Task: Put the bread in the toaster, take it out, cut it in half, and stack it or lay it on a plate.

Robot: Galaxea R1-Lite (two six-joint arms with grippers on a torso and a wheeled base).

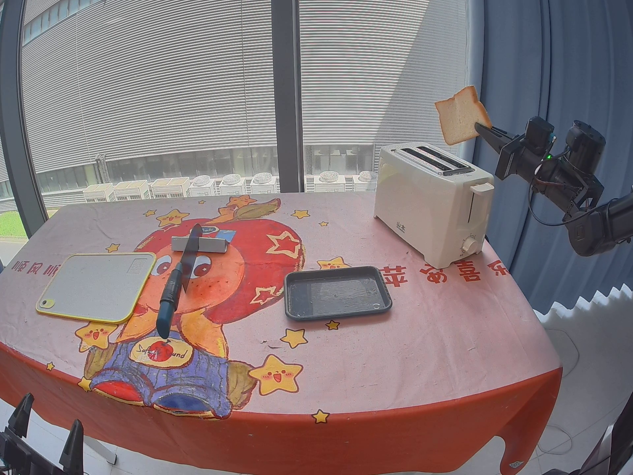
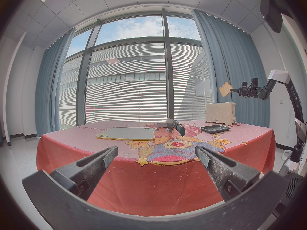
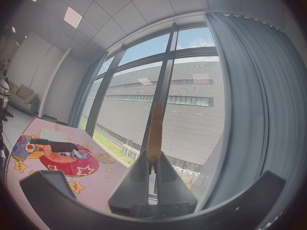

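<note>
Cartoon-printed tablecloth (image 1: 409,364) covers the table. At its near edge the left gripper (image 2: 156,152) hangs empty, jaws spread wide. Farther in lie the cutting board (image 1: 95,286), the knife (image 1: 173,285) and the dark plate (image 1: 336,293). Beyond them the toaster (image 1: 432,202) stands with both slots up. Above its far right corner the right gripper (image 1: 481,128) pinches the bread (image 1: 461,115) by a lower corner, tilted. Likely best is to swing the slice parallel to a slot, centre it, lower it edge-first and release only once it is well inside. Writing shows as lettering on the cartoon's apple, red characters on the cloth before the toaster and a small mark on the toaster's front, all left unread.
</note>
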